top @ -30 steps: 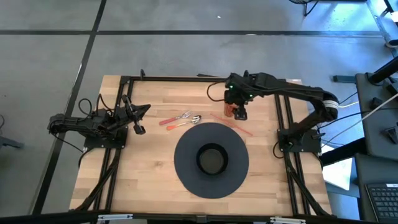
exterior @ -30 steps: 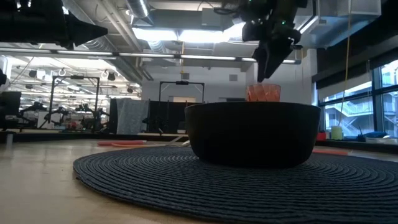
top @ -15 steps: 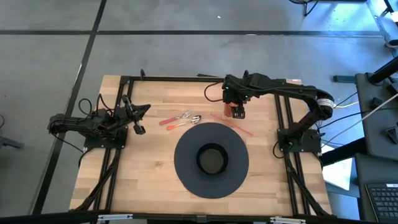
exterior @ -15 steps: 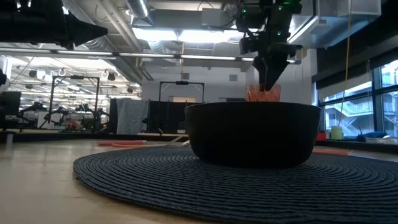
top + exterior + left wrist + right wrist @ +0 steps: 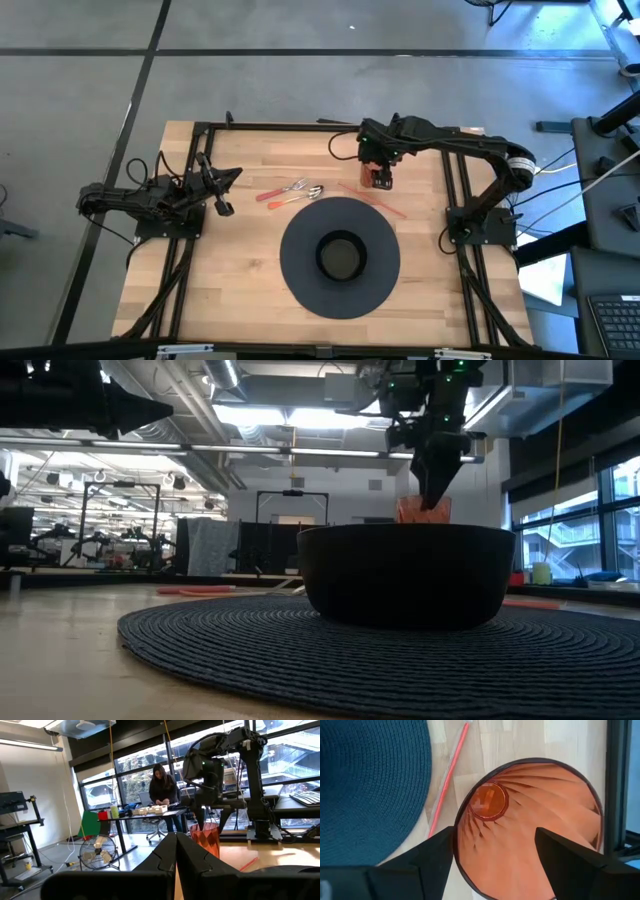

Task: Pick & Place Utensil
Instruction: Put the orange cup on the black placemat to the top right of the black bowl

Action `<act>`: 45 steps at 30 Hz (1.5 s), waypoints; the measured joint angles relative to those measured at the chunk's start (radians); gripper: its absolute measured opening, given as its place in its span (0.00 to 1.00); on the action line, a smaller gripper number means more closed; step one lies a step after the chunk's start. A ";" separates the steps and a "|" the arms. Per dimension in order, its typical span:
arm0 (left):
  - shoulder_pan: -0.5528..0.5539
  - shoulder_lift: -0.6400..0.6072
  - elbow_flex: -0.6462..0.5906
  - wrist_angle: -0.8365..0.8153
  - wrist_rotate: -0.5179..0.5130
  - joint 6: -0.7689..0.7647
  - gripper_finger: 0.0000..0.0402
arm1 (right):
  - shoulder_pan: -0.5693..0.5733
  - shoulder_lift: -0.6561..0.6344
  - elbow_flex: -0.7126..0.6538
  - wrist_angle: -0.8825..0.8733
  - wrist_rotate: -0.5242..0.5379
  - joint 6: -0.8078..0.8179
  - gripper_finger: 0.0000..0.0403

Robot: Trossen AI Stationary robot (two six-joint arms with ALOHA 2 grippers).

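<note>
Hovering: my right gripper (image 5: 495, 855), fingers spread, stood over the orange cup (image 5: 381, 178).
Utensils (image 5: 290, 191): at 9 o'clock from it, long axis 3-to-9; my left gripper (image 5: 224, 208), pressed together, waited nearer.

Wooden table (image 5: 230, 270), round dark mat (image 5: 340, 256), orange cup (image 5: 381, 178), utensils (image 5: 292, 191), red straw (image 5: 383, 203)
</note>
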 joint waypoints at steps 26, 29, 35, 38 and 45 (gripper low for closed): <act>0.000 0.000 0.000 0.000 0.000 0.000 0.01 | -0.001 0.068 0.005 -0.036 -0.010 -0.085 0.04; 0.000 0.000 0.000 0.000 0.000 0.000 0.01 | 0.003 0.068 0.053 -0.052 -0.001 -0.093 0.05; 0.000 0.000 0.000 0.000 0.000 0.004 0.01 | 0.033 0.067 0.233 -0.198 0.019 -0.034 0.03; 0.000 0.000 0.000 0.000 0.000 0.004 0.01 | 0.071 0.067 0.322 -0.289 0.018 -0.003 0.04; 0.000 0.000 0.000 0.000 0.000 0.003 0.01 | 0.177 0.066 0.496 -0.453 0.052 0.091 0.02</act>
